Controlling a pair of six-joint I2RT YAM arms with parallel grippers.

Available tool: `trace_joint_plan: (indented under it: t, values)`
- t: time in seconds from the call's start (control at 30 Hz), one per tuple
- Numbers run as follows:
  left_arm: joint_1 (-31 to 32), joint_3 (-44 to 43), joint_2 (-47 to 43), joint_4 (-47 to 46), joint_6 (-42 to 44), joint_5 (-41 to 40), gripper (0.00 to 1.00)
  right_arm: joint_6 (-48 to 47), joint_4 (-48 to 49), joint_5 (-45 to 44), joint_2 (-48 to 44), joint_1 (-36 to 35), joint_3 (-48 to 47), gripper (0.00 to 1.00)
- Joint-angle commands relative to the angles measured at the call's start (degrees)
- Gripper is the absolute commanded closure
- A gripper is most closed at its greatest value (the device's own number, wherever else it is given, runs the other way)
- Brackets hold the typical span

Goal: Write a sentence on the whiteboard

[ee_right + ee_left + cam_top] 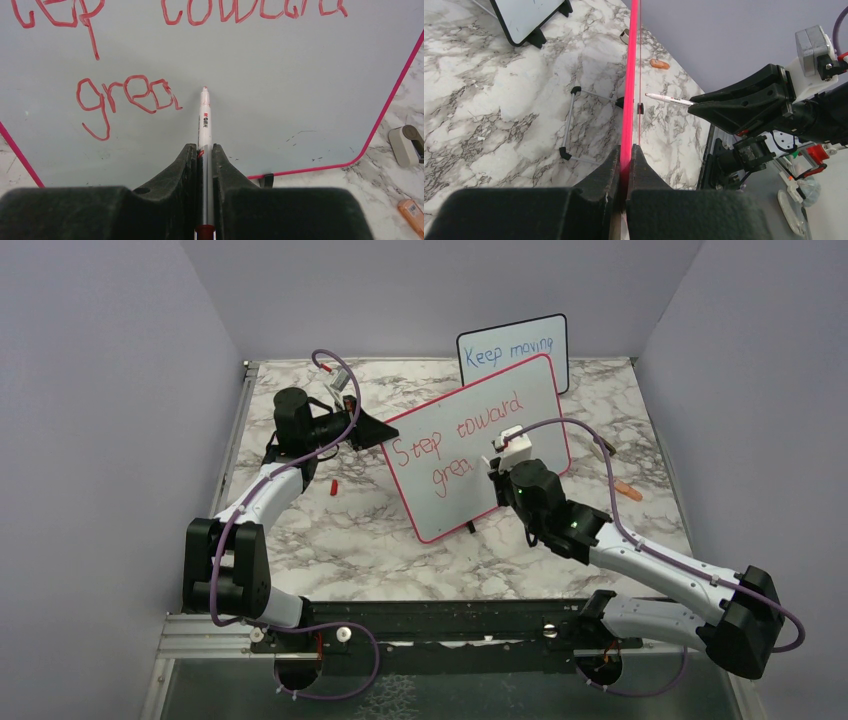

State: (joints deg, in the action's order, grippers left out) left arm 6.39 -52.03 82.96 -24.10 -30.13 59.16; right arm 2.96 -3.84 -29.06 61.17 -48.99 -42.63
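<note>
Right end effector (204, 148) holds marker (204, 120) tip just beside whiteboard (280, 90).

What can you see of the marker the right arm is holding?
The marker is a slim white pen with small red print and a red-stained tip, looking plastic. The right arm's black fingers clamp its barrel, tip forward toward the whiteboard, just right of the red "grea". Whether the tip touches the surface is unclear.

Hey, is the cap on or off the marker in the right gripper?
Off. The marker shows a bare, red-stained tip pointing at the whiteboard; the right gripper is shut on its barrel.
</note>
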Motion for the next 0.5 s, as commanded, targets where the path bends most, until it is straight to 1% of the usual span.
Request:
trace_joint_plan:
  t: [0.0,0.47]
  values:
    - [0.08,-0.18,1.51,4.36,1.56,0.65,1.0,0.28,2.49,0.5,0.01,0.3,-0.23,1.0]
    - [0.13,-0.26,1.5,4.84,1.96,0.48,1.0,0.49,3.31,3.28,2.12,0.33,-1.12,1.0]
